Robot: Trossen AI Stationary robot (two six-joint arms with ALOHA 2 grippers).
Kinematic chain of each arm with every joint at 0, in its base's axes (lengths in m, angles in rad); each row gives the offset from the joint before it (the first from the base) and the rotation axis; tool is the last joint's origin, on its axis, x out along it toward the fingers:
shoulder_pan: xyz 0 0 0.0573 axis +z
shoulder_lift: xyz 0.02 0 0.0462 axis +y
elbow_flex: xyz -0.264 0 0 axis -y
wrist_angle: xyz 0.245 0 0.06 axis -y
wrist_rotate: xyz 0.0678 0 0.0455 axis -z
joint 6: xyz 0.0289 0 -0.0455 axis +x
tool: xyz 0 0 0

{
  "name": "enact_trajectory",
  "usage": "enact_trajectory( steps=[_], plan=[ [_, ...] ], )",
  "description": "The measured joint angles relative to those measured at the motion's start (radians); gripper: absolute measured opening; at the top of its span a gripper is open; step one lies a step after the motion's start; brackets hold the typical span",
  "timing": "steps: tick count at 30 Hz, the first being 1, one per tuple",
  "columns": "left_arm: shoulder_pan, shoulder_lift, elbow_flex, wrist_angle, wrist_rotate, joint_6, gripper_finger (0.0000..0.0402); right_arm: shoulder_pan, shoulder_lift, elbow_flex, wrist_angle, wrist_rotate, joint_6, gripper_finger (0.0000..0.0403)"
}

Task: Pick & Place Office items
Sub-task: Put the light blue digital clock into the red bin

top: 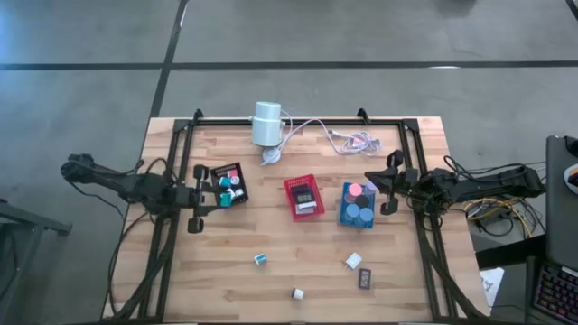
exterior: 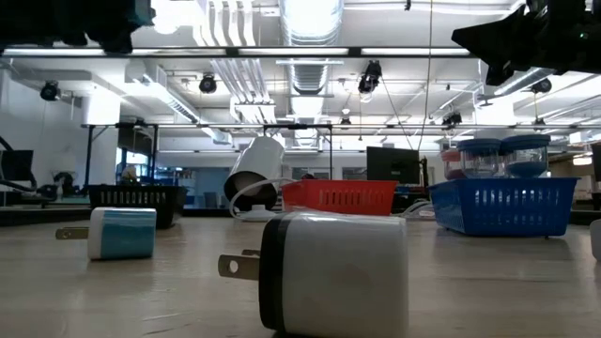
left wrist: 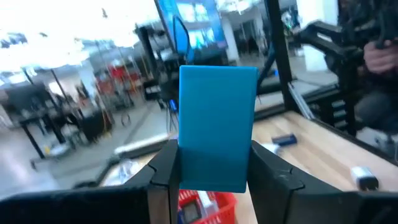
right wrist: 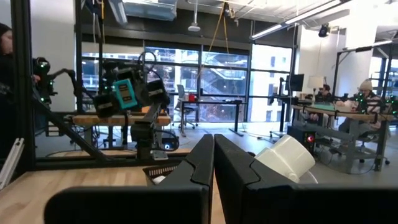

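Holding a teal block point(left wrist: 217, 127) between its two fingers, the left gripper point(top: 200, 199) hangs in the air just beside the black tray point(top: 213, 173), which lies on the table on the side toward the table's middle. The jaws are clamped on the block's flanks, and the block stands upright between them, clear of the wood.

Across the table the right gripper point(top: 386, 185) waits with its fingers pressed together and nothing between them, just beside the blue tray point(top: 344, 217).

Judging by how things lie, the sorting looks more than half done. Beside the left claw the black tray already carries a handful of small teal, white and red pieces. Farther toward the middle, the red tray point(top: 293, 184) has a dark block in it, and the blue tray next to the right claw holds round clear jars with pink and blue lids.

Still loose on the bare wood, well apart from both claws and nearer the table's front edge, are a small teal-and-white plug block point(top: 260, 259), a white piece point(top: 297, 293), another white plug point(top: 353, 261) and a dark block point(top: 365, 278). I reckon the held teal block goes into a tray first, then those four remain.
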Motion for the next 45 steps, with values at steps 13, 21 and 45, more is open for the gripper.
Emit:
enact_trajectory(
  steps=[13,21,45],
  plan=[
    [0.002,-0.226,-0.186,0.036,-0.072,0.064,0.0123,0.000,0.000,0.000,0.006,0.000,-0.034,0.0008],
    [0.002,-0.285,-0.191,-0.118,-0.072,0.039,0.0123,0.000,0.000,0.000,0.008,0.000,-0.039,0.0008],
    [0.004,-0.290,-0.228,-0.114,-0.029,0.028,0.0123,0.000,0.000,0.000,0.007,0.000,-0.042,0.0008]
  ],
)
